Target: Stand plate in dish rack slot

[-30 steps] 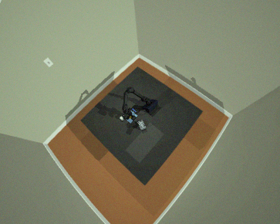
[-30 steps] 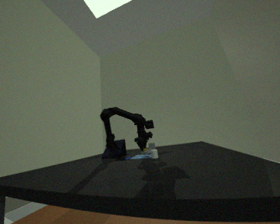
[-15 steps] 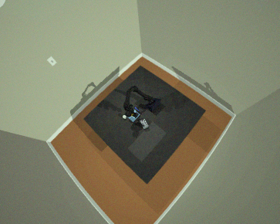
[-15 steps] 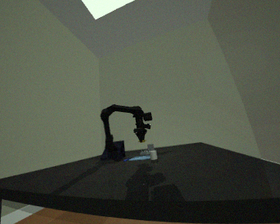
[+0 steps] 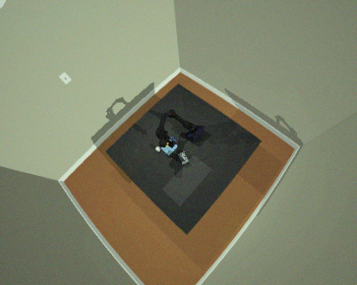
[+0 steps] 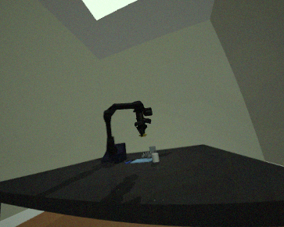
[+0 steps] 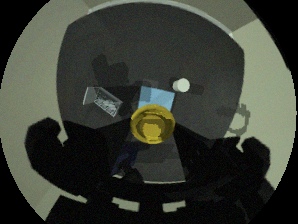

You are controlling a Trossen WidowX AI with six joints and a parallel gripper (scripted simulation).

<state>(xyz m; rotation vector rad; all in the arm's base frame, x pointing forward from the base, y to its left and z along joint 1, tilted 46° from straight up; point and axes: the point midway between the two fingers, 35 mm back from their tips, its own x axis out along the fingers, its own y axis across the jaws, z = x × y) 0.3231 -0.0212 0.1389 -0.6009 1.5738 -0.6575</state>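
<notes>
The yellow plate (image 5: 168, 144) (image 6: 143, 135) (image 7: 152, 138) is off the table, high above the blue cloth. My gripper (image 6: 142, 134) (image 7: 152, 123) points down and is shut on the plate. In the wrist view the plate lies between the two dark fingers, its round face turned to the camera. The dish rack (image 5: 184, 157) (image 6: 146, 155) (image 7: 107, 102) stands on the table, to the left of the plate in the wrist view, and apart from it. Its rails and slots are too small to tell apart.
A light blue cloth (image 5: 169, 149) (image 6: 141, 160) (image 7: 157, 97) lies flat below the plate. A white cup (image 5: 157, 148) (image 6: 155, 157) (image 7: 181, 85) stands beside the cloth, on the side away from the rack. A small dark blue object (image 5: 173, 140) (image 6: 128, 162) lies near the cloth.
</notes>
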